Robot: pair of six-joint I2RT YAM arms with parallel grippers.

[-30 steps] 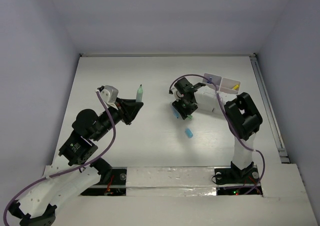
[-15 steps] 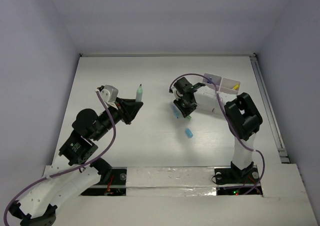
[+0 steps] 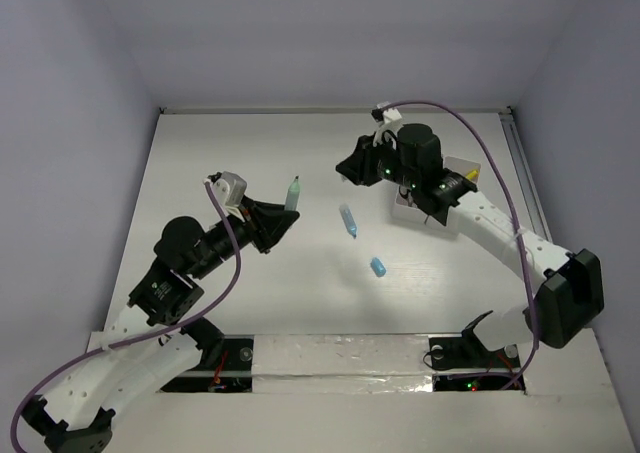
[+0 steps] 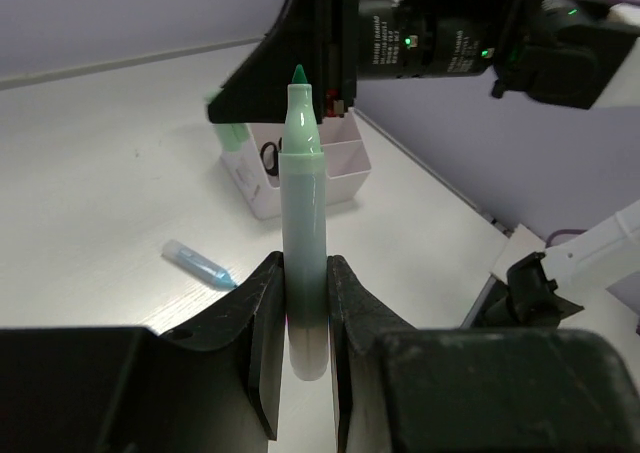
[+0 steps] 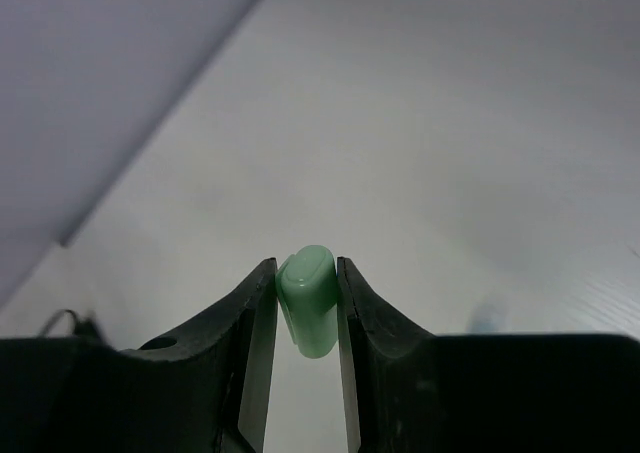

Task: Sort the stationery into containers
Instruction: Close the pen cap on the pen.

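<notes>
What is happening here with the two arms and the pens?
The left end effector grips a teal marker upright, its tip uncapped. The right end effector pinches a small mint-green piece above the table, close to the marker. A blue tube and a small blue piece lie loose on the table. The white boxes stand farther back.
</notes>
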